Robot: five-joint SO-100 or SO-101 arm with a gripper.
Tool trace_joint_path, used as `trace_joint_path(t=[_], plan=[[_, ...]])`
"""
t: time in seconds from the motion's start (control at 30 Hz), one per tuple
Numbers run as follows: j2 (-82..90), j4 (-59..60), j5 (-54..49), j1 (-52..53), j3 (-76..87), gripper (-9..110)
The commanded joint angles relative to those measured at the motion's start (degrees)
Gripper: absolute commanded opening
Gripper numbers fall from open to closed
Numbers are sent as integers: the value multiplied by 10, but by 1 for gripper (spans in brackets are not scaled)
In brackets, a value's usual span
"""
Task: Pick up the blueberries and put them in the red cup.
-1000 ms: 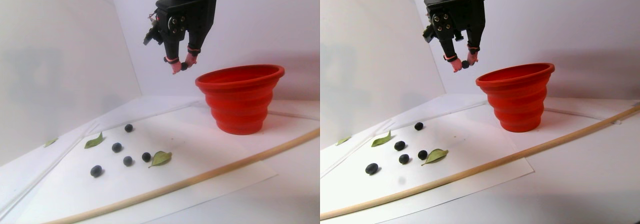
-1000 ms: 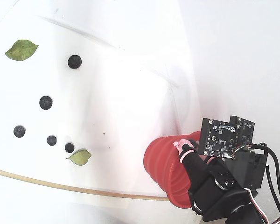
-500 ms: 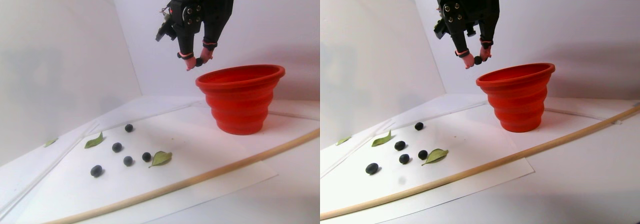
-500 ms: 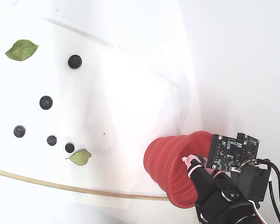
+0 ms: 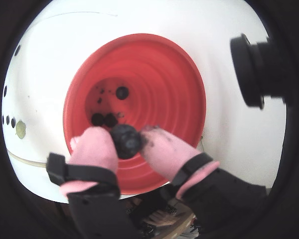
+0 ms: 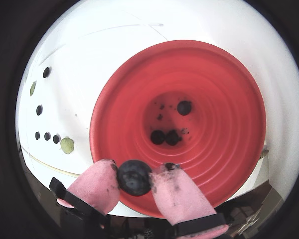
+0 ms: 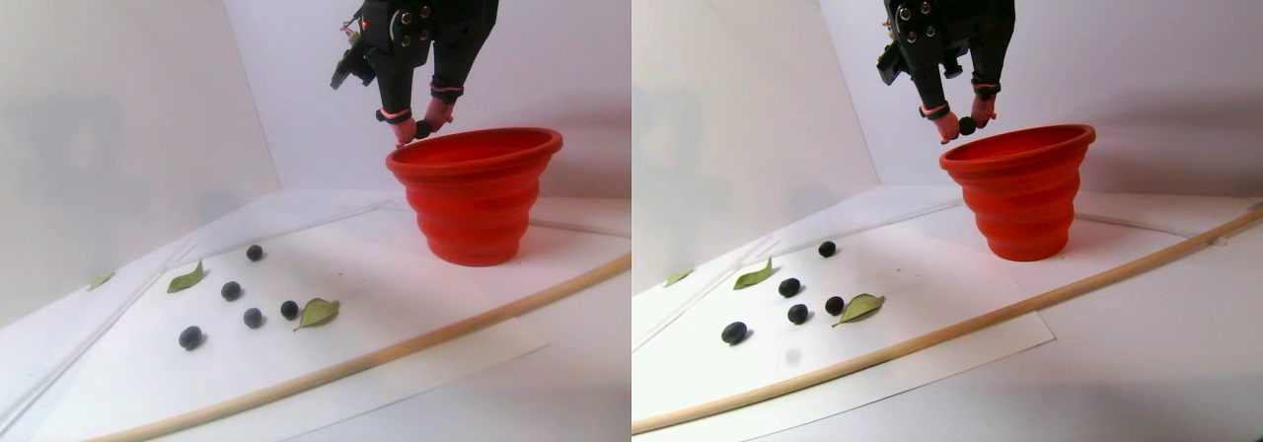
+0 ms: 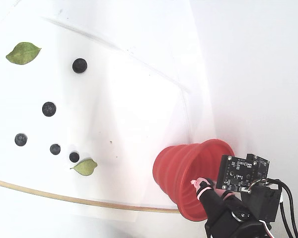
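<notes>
white table, paper sheet, wooden stick

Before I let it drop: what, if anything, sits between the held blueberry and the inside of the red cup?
Nothing visible. The gripper holds the blueberry just inside the near rim of the red cup, whose open mouth is clear; three berries already lie at the bottom.

Plain white walls behind and to the left in the stereo pair view, meeting in a corner. White tabletop below, a white paper sheet on it. Soft, even light, faint shadows only.
</notes>
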State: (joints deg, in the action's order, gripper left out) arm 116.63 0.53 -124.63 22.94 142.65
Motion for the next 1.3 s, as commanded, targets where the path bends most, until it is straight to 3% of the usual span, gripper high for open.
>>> trace_joint_path(t=[0.0, 1.27], plan=[[48, 1, -7, 7, -9, 15], [40, 4, 11, -118, -42, 14]])
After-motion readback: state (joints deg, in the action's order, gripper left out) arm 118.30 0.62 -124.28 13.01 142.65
